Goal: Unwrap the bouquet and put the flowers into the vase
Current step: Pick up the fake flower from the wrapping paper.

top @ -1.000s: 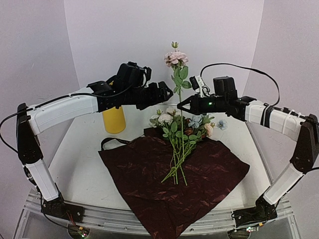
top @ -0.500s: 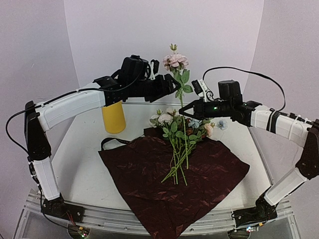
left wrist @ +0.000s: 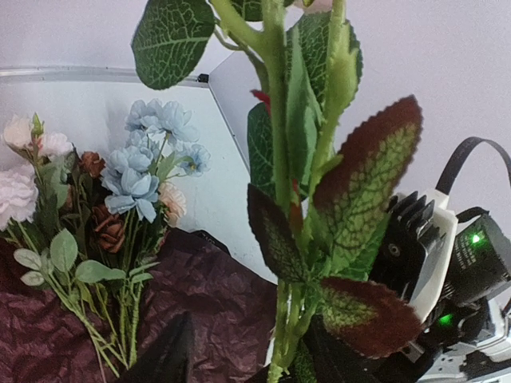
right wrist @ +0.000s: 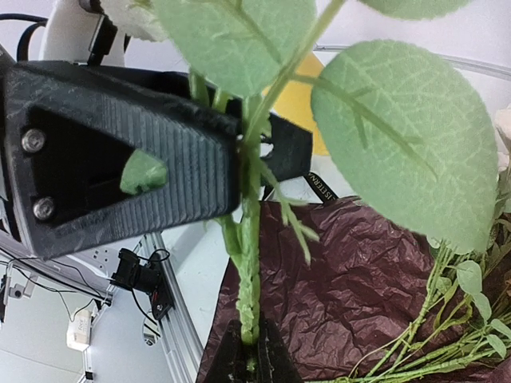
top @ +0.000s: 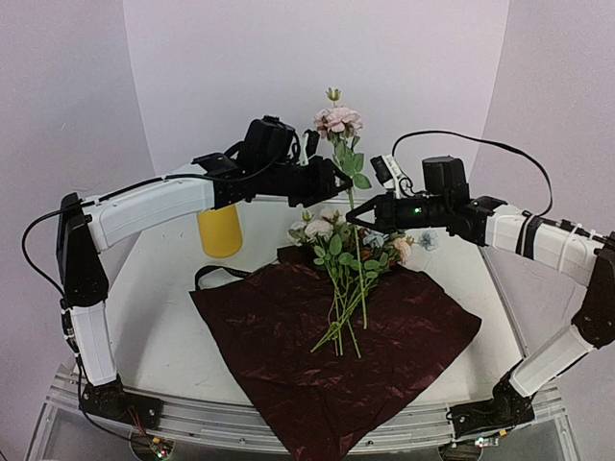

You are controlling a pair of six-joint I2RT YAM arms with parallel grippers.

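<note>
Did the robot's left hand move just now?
Yes. The left gripper slid right, farther from the yellow vase, up to the pink flower held by the right gripper.

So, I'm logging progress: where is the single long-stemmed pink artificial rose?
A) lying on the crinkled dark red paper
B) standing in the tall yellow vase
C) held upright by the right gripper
C: the right gripper is shut on the stem of the pink rose, upright above the dark red paper, away from the yellow vase.

A white tabletop (top: 159,317) has a metal rail (top: 250,421) along its near edge. Pale lilac walls (top: 192,67) stand behind, with what may be a small lit board (top: 154,447) below.
</note>
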